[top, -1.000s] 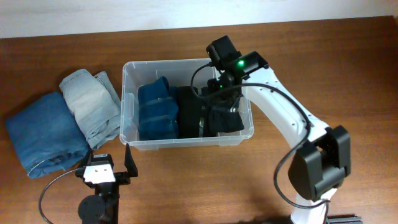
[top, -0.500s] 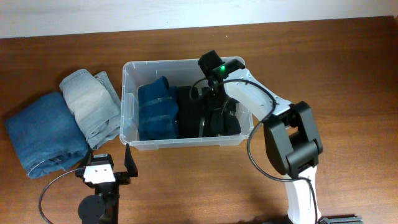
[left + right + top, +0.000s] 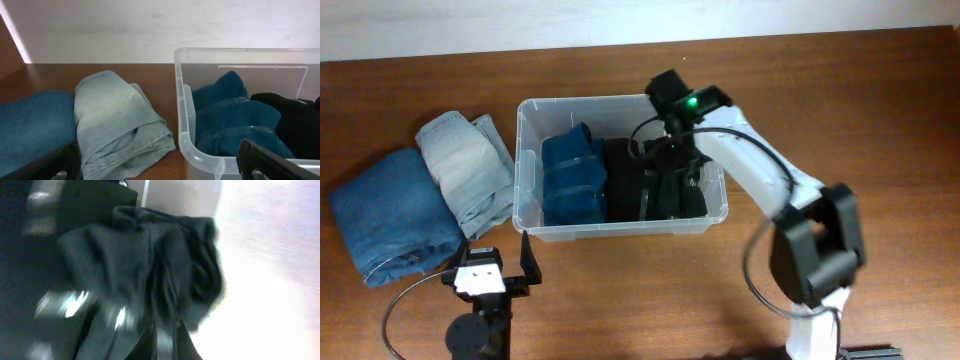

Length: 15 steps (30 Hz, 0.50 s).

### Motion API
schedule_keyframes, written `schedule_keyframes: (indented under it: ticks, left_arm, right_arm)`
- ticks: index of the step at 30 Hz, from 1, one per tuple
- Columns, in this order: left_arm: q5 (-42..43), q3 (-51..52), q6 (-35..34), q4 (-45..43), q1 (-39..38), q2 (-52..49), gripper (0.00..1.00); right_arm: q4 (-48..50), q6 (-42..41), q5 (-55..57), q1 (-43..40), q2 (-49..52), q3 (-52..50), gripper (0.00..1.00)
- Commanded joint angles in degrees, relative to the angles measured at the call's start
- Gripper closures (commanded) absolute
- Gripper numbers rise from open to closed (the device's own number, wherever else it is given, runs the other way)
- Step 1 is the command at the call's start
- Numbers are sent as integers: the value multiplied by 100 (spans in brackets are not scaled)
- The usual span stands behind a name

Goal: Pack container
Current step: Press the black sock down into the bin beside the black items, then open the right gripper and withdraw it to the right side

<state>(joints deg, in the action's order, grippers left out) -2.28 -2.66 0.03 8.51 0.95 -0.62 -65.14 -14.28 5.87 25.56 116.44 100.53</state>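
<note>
Partly packed: clothes [image 3: 573,180] in container [image 3: 523,165], two jeans [image 3: 390,215] outside at left. Right gripper [image 3: 677,168] shut, left gripper [image 3: 490,258] spread.

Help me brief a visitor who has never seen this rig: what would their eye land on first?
Most likely the clear container mid-table, packed with a folded dark blue garment and black clothes, with the right hand reaching down into its right end. Next, on the wooden table to its left, two folded pairs: pale jeans beside the tub, darker blue jeans farther out.
</note>
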Motion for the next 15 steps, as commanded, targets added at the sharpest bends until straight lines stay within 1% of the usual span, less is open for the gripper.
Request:
schedule_keyframes:
  ticks: [1,4,7,13,15]
  left_arm:
    - [61,37,90,-15,35,28,1]
    - [61,37,90,-15,35,28,1]
    - [61,37,90,-15,35,28,1]
    - [61,37,87,-15,35,28,1]
    - [61,37,87,-15,35,28,1]
  right_arm:
    - [-289,52,-179,42,-391,116,94]
    - [-501,55,-404,44,-343,74,94]
    - [-455,55,-629,79,-256,-76,95]
    - [271,57,-957,184,-249,-817,96]
    - [221,57,-975,181,-264,-800,96]
